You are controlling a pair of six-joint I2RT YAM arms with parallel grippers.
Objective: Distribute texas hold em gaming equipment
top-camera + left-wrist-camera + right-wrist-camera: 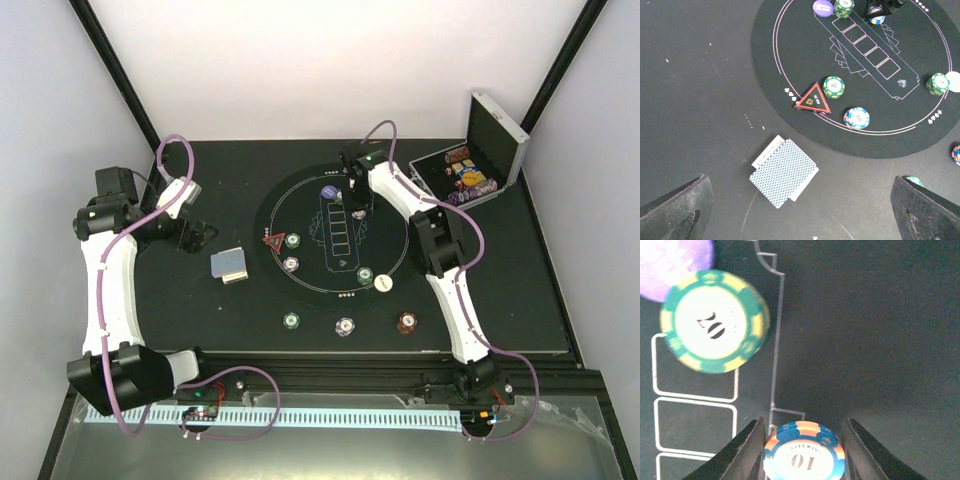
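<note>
Black table [520,290] first, near edge lost behind the arm bases. On it a round mat [300,215], far rim partly covered by the right arm [455,290], top and right side cut off in the left wrist view. At far right an open case [497,135], contents too small to sort. Left arm [105,270] bent along the left side.

Left gripper [197,237] spread wide, holding nothing. In its own view only two dark fingers [677,210] at the bottom corners, cut by the frame below. Seen between them, on bare table just off the mat's left rim: the cards [784,172], a face-down stack, slightly fanned, count impossible to tell.

Right gripper [805,427] clamped on a 10 chip [803,455], blue and orange, lower edge cut off, over the mat's far part by the printed boxes. Resting or lifted: cannot tell. Partly visible at the fingertips from above.

Near it a blurred 20 chip [715,322] and a sliver of purple disc [675,262]. At the mat's left rim a red triangle [812,98], a green chip [833,87] just beside it, a blue-white chip [857,118] near. At the right rim another green one beside a white disc [955,81], half cut off. On bare table toward the bases, three more chips well apart, markings unreadable.
</note>
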